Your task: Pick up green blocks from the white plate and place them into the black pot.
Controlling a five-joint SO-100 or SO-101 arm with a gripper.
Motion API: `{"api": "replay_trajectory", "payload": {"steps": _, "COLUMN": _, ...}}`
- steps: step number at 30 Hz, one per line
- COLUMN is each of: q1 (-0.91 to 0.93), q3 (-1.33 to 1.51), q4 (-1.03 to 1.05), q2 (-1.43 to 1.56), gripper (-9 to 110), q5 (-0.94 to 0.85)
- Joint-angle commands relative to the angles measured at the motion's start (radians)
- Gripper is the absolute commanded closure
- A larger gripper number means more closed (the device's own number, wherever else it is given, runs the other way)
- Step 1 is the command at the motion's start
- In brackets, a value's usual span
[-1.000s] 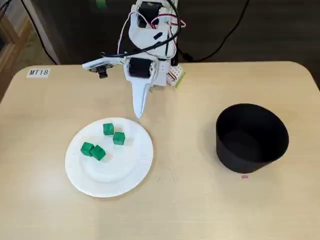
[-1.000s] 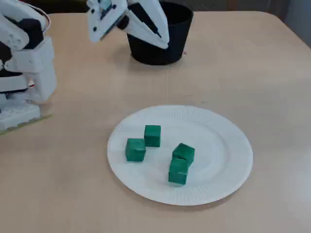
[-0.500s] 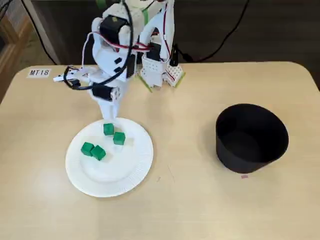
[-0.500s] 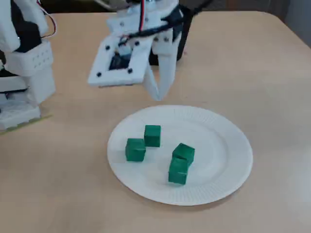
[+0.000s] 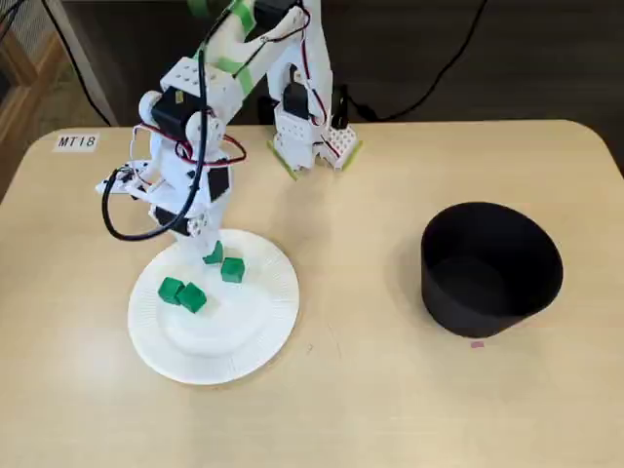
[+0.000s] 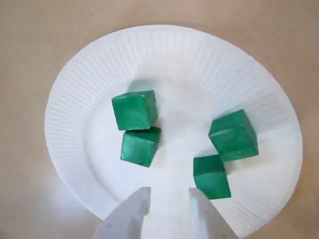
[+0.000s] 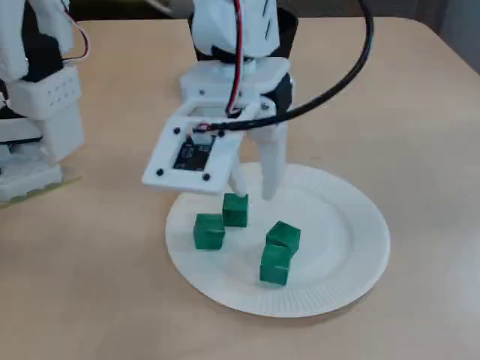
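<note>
The tool (image 7: 255, 193) is poised low over the white plate (image 7: 360, 225), its two fingers parted by a narrow gap and nothing held between them. Four green blocks (image 5: 191, 298) are seen on the plate, none yet taken to the black pot (image 5: 492, 268). The nearest block (image 7: 235, 209) lies just beneath the fingertips in a fixed view.

With so slim a gap, a finger is likely to be set down on top of that block rather than beside it, so that the block is tipped or shoved into its neighbour (image 7: 208, 231). The light paper plate could also be dragged across the worktop (image 5: 370, 390) if it is pressed at an angle. The other two blocks are touching, and a grasp there could catch both or spill one.

The pot is placed well apart at the right of a fixed view, with bare worktop between. A black cable (image 5: 122, 222) loops beside the arm, near the plate's edge, where it could be snagged. A label (image 5: 75, 141) is stuck at the far corner.
</note>
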Motion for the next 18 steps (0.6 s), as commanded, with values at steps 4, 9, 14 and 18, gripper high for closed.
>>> {"api": "replay_trajectory", "payload": {"steps": 4, "q1": 0.006, "q3": -0.046, "q4": -0.023, "q2": -0.023, "gripper": 74, "q5": 0.031}}
{"api": "replay_trajectory", "payload": {"steps": 9, "q1": 0.008, "q3": -0.087, "q4": -0.009, "q2": -0.094, "gripper": 71, "q5": 0.064}}
{"api": "replay_trajectory", "payload": {"steps": 14, "q1": 0.003, "q3": -0.204, "q4": 0.031, "q2": -0.195, "gripper": 72, "q5": 0.064}}
{"api": "replay_trajectory", "payload": {"steps": 18, "q1": -0.002, "q3": -0.279, "q4": 0.064, "q2": -0.259, "gripper": 72, "q5": 0.066}}
